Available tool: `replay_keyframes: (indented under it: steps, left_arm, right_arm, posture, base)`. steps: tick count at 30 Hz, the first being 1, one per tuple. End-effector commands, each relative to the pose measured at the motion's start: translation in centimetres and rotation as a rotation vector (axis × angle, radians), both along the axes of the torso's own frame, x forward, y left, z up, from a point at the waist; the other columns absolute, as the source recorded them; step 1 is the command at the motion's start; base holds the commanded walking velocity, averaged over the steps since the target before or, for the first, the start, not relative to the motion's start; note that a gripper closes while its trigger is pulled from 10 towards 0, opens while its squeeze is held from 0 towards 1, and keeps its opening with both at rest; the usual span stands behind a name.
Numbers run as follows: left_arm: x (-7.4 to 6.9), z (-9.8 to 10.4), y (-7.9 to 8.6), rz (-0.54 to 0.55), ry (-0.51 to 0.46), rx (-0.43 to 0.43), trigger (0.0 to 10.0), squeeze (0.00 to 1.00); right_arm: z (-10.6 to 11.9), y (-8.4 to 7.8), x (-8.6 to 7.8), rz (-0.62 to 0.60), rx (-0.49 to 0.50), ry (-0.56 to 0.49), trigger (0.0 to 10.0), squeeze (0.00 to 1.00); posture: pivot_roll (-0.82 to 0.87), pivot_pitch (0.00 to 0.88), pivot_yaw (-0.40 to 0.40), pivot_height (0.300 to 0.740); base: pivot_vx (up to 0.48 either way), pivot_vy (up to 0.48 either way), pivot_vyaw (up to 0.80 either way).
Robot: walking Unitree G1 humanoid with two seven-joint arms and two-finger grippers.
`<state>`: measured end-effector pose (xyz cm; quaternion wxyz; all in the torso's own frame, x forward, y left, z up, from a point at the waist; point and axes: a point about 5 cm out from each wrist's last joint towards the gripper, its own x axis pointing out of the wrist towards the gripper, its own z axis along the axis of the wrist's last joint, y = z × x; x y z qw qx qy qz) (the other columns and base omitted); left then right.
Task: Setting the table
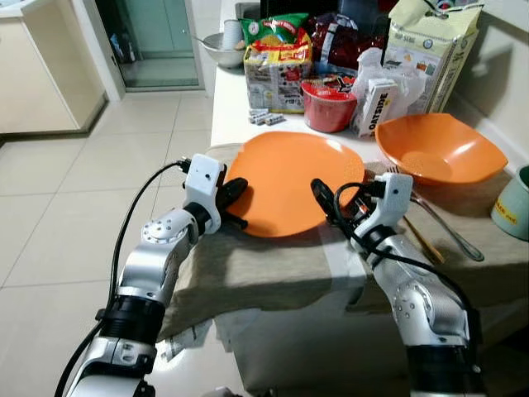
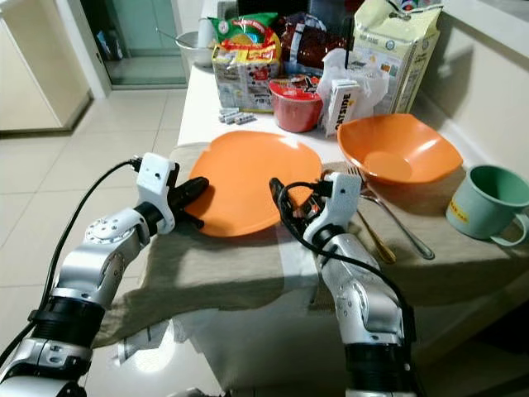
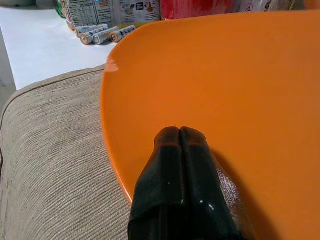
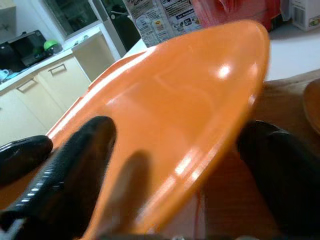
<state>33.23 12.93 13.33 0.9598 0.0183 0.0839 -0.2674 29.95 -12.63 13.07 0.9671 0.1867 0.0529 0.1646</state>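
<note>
Two grippers: left gripper (image 1: 234, 201) fingers pinched together on one orange plate (image 1: 289, 178), right gripper (image 1: 337, 198) spread astride rim (one bowl (image 1: 438, 149) beyond).

Home kitchen, cream cabinets (image 1: 37, 74), tiled floor (image 1: 74, 190) (groceries (image 1: 278, 70) on counter)

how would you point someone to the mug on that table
Start at the cloth-covered table and go to its far right edge, past the orange bowl and the fork. The mug stands there alone, upright, its handle toward the table's near edge. It is the one pale green thing among orange dishes.
</note>
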Motion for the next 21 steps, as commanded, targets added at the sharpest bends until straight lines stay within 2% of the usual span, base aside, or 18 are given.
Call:
replay_keyframes:
  steps: [1,6,21]
  left_arm:
    - [-0.4,-1.7,-0.1,-0.003,0.088,0.022,10.0,0.00]
    - [-0.4,-1.5,-0.2,-0.003,0.077,0.017,10.0,0.00]
    - [-0.1,-0.5,-0.4,-0.018,0.037,0.011,10.0,0.00]
  right_arm:
    - [-0.5,0.4,0.2,0.009,0.007,0.028,0.0,0.00]
    - [-0.6,0.3,0.3,0.007,-0.022,0.018,0.0,0.00]
    - [-1.1,0.3,0.6,-0.009,-0.016,0.036,0.0,0.00]
  posture:
    - [-0.10,0.000,0.045,0.727]
    - [-0.09,0.000,0.042,0.727]
    - [-0.09,0.000,0.044,0.727]
  base:
    - [0.000,0.000,0.00]
    - [0.000,0.000,0.00]
    - [0.000,0.000,0.00]
